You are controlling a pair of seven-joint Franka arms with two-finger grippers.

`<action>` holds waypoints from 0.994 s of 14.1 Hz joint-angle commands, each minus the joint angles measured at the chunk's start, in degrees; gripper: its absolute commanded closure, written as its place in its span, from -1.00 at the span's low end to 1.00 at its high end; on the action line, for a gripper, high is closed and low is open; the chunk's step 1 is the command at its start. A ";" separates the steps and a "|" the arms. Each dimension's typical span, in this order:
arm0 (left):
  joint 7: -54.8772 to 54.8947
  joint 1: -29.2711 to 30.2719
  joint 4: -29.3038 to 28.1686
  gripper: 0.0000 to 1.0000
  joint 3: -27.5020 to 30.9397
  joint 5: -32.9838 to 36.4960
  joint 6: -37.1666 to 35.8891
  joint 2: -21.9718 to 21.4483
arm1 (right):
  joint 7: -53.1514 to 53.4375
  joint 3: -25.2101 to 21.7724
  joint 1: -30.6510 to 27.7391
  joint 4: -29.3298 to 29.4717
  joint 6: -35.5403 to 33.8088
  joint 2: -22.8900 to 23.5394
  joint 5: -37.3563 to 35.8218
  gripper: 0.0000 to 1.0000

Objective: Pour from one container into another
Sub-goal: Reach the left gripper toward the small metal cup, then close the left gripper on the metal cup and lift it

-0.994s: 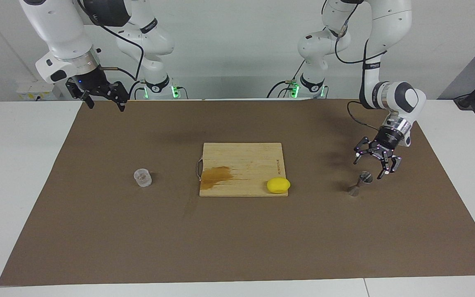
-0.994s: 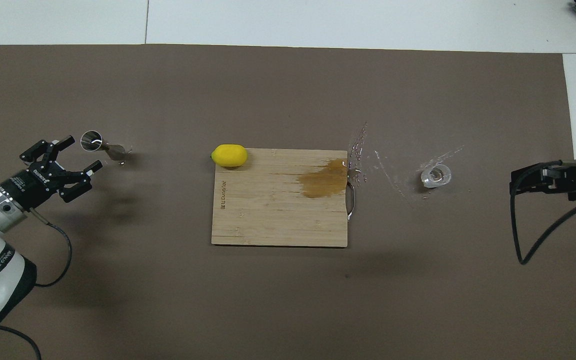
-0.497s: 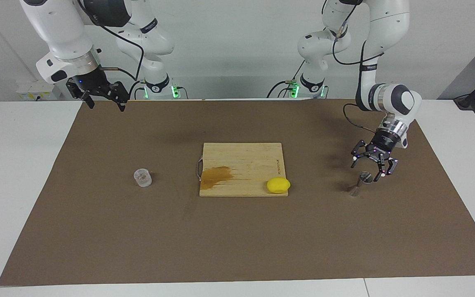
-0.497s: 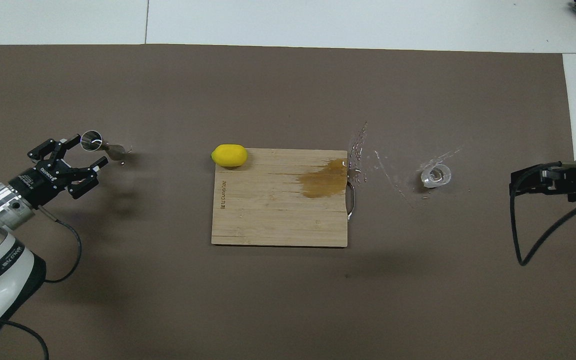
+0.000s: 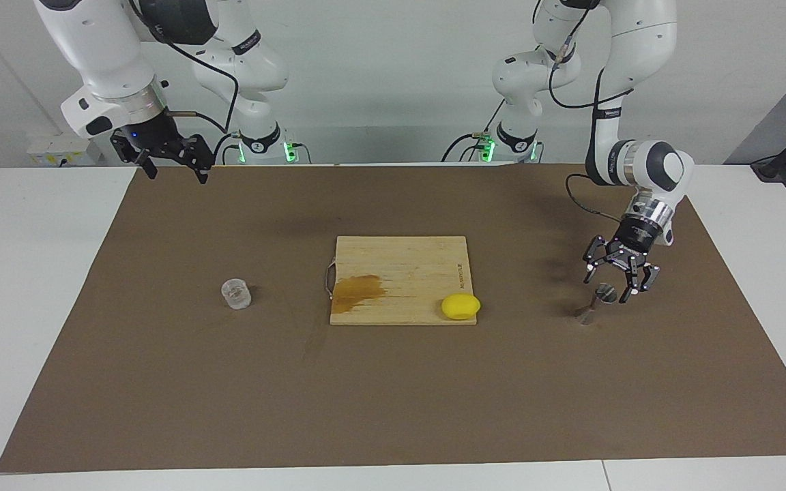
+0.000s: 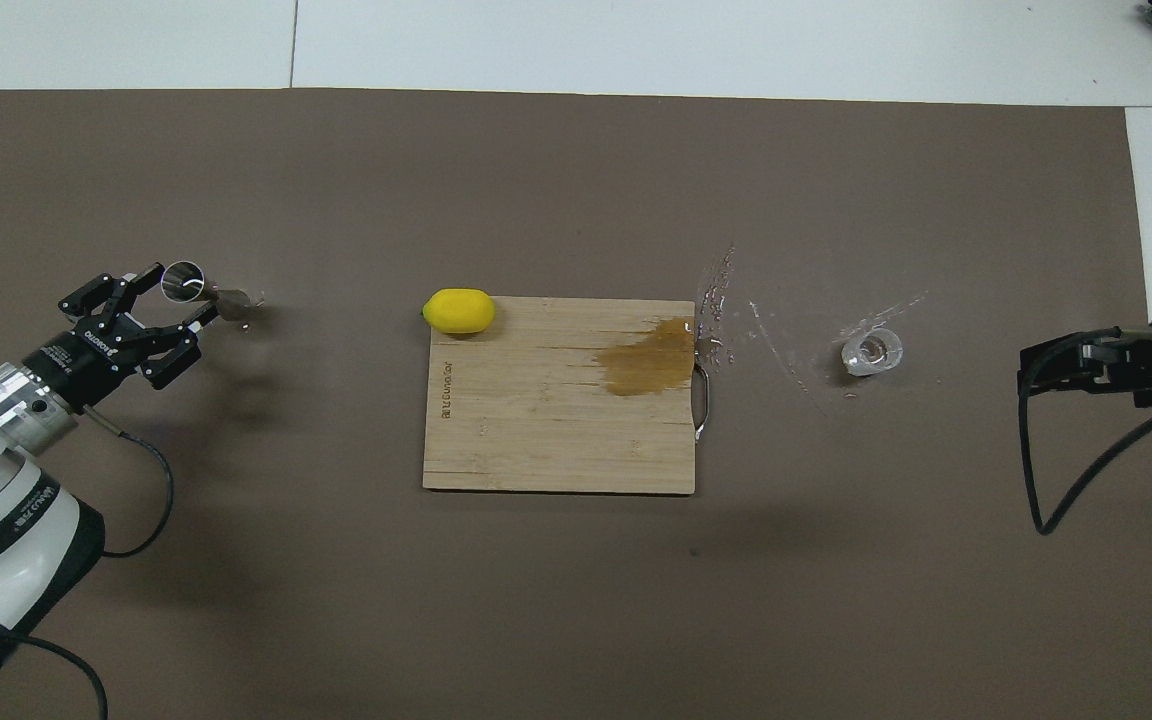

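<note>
A: Facing view: left gripper (image 5: 610, 285) at the jigger (image 5: 598, 302), fingers either side of its top cup, gap w/ each.
B: Right gripper (image 5: 175, 166)?
A: Waits spread wide, over mat's edge. Glass (image 5: 236, 294) sits toward right arm's end.

A matt brown cloth-like mat (image 6: 556, 600) covers the smooth white tabletop (image 6: 636, 40). The cutting board (image 6: 546, 430) is pale, grained wood with a dark wet stain. The jigger (image 6: 198, 291) is shiny metal, the tumbler (image 6: 872, 352) clear glass, the lemon (image 6: 458, 311) smooth and glossy.
</note>
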 commanded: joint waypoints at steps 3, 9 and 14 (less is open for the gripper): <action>0.96 -1.03 1.43 -0.55 0.39 -1.84 1.54 1.25 | -0.77 0.40 -0.62 -2.22 1.62 -1.76 -0.29 -1.00; 1.14 -1.03 1.43 -0.18 0.39 -2.19 1.54 1.25 | -0.68 0.40 -0.44 -2.13 1.53 -1.76 -0.29 -1.00; 1.22 -1.03 1.51 1.00 0.39 -2.37 1.63 1.34 | -0.86 0.31 -0.27 -2.05 1.89 -1.76 -0.29 -1.00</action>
